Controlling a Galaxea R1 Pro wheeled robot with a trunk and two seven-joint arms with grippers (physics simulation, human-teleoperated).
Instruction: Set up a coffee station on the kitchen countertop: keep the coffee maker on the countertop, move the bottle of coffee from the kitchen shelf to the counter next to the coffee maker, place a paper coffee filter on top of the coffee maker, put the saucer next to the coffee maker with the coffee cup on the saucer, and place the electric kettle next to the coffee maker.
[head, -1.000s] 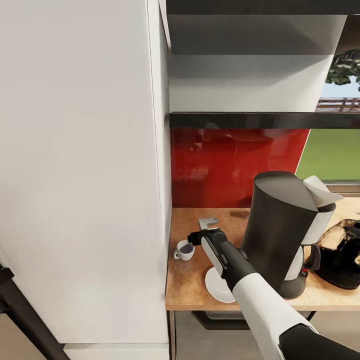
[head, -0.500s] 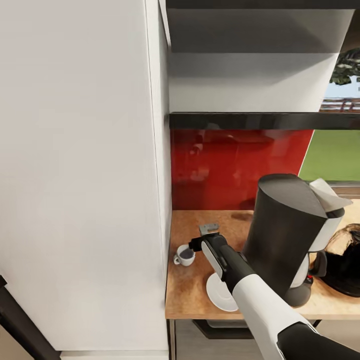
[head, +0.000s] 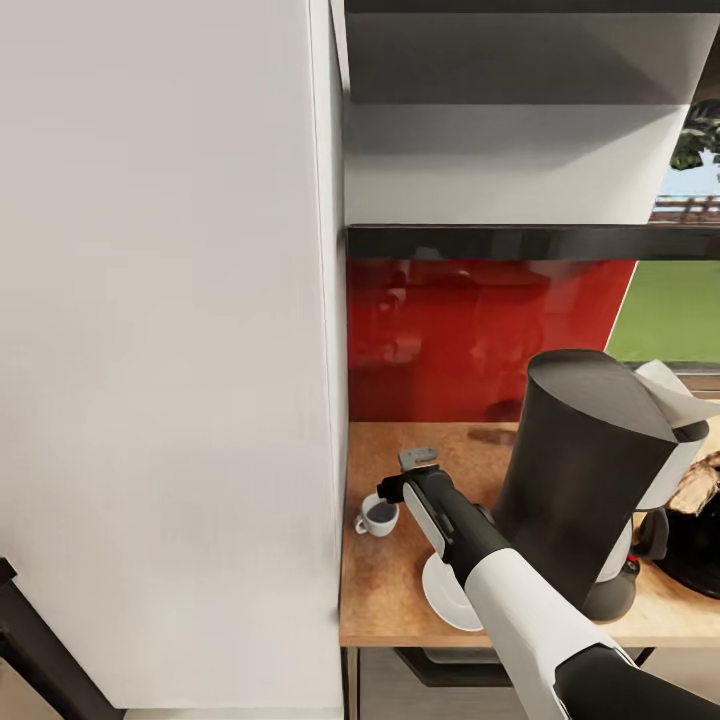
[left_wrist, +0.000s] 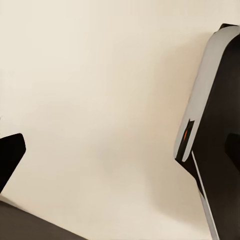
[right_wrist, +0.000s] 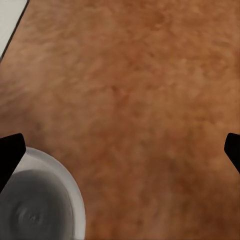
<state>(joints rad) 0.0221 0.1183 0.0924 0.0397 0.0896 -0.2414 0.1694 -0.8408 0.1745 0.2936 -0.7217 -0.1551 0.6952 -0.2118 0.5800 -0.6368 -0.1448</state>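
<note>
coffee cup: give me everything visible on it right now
The coffee cup is small, white and glossy like ceramic, with a loop handle on the side toward the tall white cabinet. It stands upright on the bare wooden countertop, not on the saucer, which lies apart from it nearer the front edge. Its inside looks dark grey. The right gripper hovers at its rim; the wrist view shows the cup beside one fingertip, not between the fingers.
</note>
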